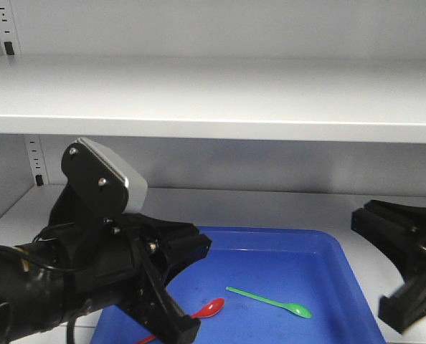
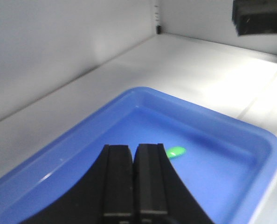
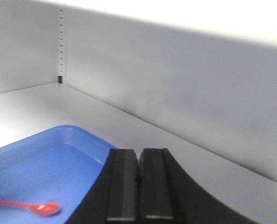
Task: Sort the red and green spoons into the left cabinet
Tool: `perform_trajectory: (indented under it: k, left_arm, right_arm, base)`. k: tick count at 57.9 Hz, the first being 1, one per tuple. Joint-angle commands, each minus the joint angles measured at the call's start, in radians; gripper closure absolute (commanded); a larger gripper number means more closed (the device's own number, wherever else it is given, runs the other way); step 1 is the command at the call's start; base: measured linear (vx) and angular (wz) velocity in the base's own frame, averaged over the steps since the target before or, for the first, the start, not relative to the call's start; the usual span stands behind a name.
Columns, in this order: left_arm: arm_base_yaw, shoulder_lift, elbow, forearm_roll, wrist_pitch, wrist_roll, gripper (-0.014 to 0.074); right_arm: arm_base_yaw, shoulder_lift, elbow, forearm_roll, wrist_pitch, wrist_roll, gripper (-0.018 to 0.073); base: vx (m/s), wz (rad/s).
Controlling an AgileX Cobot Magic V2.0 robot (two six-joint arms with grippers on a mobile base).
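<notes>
Two shelves of the pale grey cabinet [image 1: 220, 97] fill the view, one overhead and one below it that carries everything. On that lower shelf sits a blue tray [image 1: 346, 276] with a raised rim, and it is the only container here. Inside it lie both spoons, close to each other, flat on the tray floor, and nothing else that I can see.

Next in size are the arms. The left gripper [image 2: 134, 177] is held high over the left part of the tray; in its wrist view the fingers [image 2: 117, 182] are pressed together with nothing between them. The right gripper [image 3: 139, 182] waits off the tray's right edge, over bare shelf, and its fingers [image 3: 124, 184] are likewise closed and empty.

The green spoon [image 1: 270, 301] lies right of centre, handle pointing up and left, bowl toward the near right. The red spoon [image 1: 202, 312] lies just left of it, bowl up and right, its handle running under the left arm in the front view.

Both look like thin moulded plastic: I judge them very light, fairly stiff but springy, and slick against the smooth tray, so a clumsy pinch could flick one away or slide it along the floor. The handles sit nearly flush, leaving little to get under. The best hold seems mid-handle, squeezed across its narrow width, with fingers opened first and brought straight down.
</notes>
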Motion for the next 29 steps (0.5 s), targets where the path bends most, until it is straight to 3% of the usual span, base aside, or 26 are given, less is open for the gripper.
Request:
perform_trajectory:
  k: [1, 4, 9, 20, 29]
  left_arm:
    - [-0.002, -0.052, -0.036, -0.008, -0.023, -0.006, 0.0598]
    - [-0.002, -0.066, -0.036, -0.008, -0.008, -0.025, 0.0597]
    - [-0.002, -0.093, -0.028, -0.008, 0.003, -0.063, 0.0597]
    - [-0.002, -0.135, 0.03, -0.007, 0.002, -0.128, 0.0596]
    - [-0.002, -0.143, 0.069, -0.007, 0.004, -0.133, 0.0596]
  right_arm:
    - [-0.003, -0.073, -0.027, -0.167, -0.006, 0.203, 0.0571]
    - [-0.003, -0.105, -0.027, -0.276, -0.007, 0.311, 0.0568]
    - [-0.003, -0.166, -0.004, -0.272, 0.016, 0.387, 0.0566]
    - [-0.003, -0.28, 0.096, -0.272, 0.07, 0.41, 0.0565]
    - [-0.003, -0.335, 0.152, -0.272, 0.099, 0.404, 0.0565]
  base:
    - [0.0, 0.0]
    - [0.0, 0.0]
    - [0.0, 0.0]
    - [0.0, 0.0]
    - [0.0, 0.0]
